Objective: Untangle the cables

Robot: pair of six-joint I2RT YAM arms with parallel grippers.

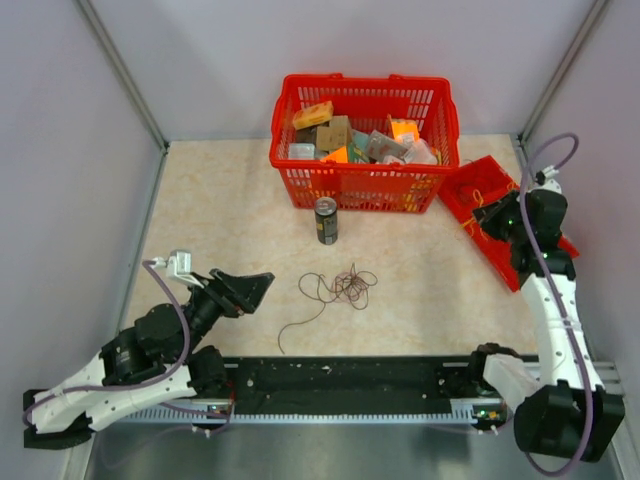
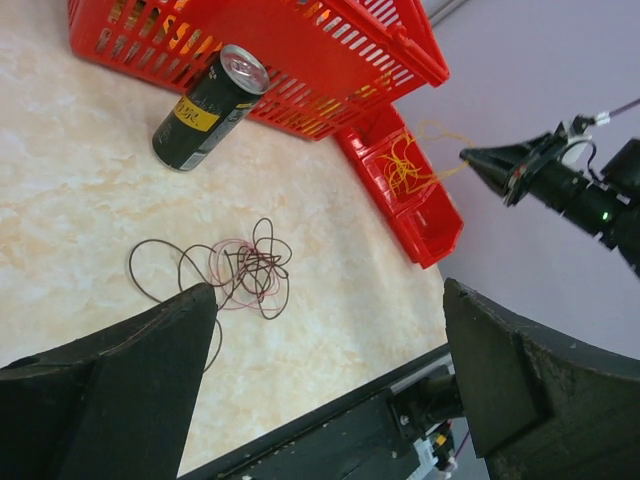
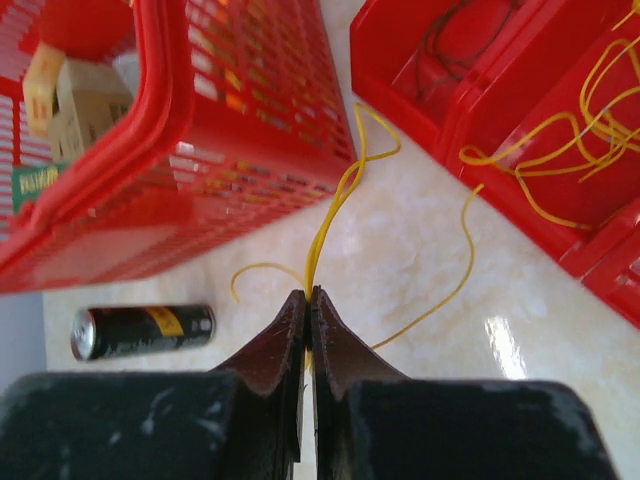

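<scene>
Right wrist view: the right gripper is seen pressed together on a yellow cable, which is pinched between the fingertips above the table. It is held between the red basket on the left and the red tray on the right. More yellow cables are held in the tray. The left gripper is spread wide, with nothing gripped. A tangle of dark cables is laid on the table just beyond it, near the can.
</scene>
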